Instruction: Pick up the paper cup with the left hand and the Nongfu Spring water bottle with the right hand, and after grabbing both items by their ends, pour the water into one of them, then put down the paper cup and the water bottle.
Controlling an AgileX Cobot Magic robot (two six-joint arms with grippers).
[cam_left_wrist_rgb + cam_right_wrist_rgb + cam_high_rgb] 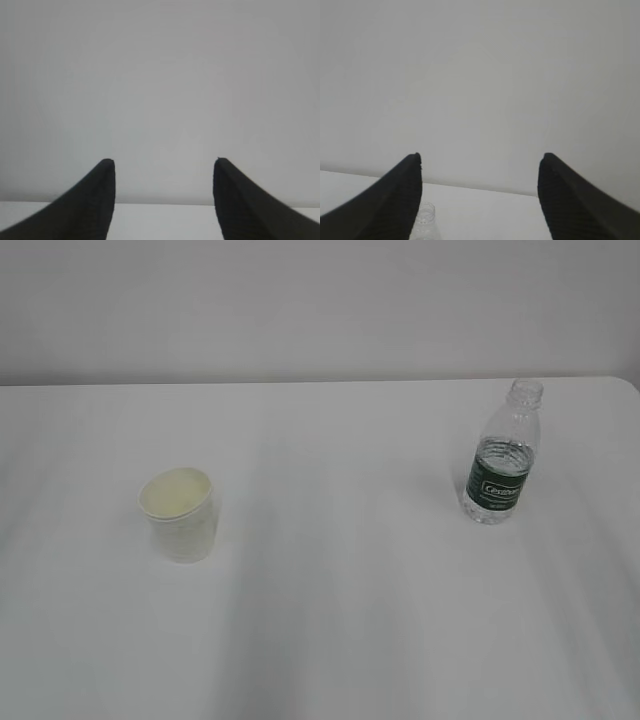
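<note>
Although both arms are ready, I judge that nothing of the task is done yet: neither thing is picked up, no pouring is made, and the putting down is far away.

My left hand (162, 200) is released, its two black fingers standing wide apart with only the pale wall and a strip of the white table (330, 640) between them. It holds nothing. From its camera I cannot see the paper cup (180, 515) at all, so the cup is somewhere below or aside of this gripper, out of its view. My right hand (480, 200) is also released and empty. The open neck of the Nongfu Spring water bottle (426, 222) appears just under the inner edge of its left finger, ahead and lower than the gripper, not between the fingers.

On the exterior view no gripper is visible. The cup stands upright on the table, well apart from the bottle (503, 455). Its inside looks pale cream-yellow and, as far as I can tell, empty. The bottle stands upright too, without cap. The water (492, 508) seems to fill it up to near the top of the green label, but the exact level is difficult to read through the clear plastic.

What is left: both reaches, both grasps, the pour, and the release.
</note>
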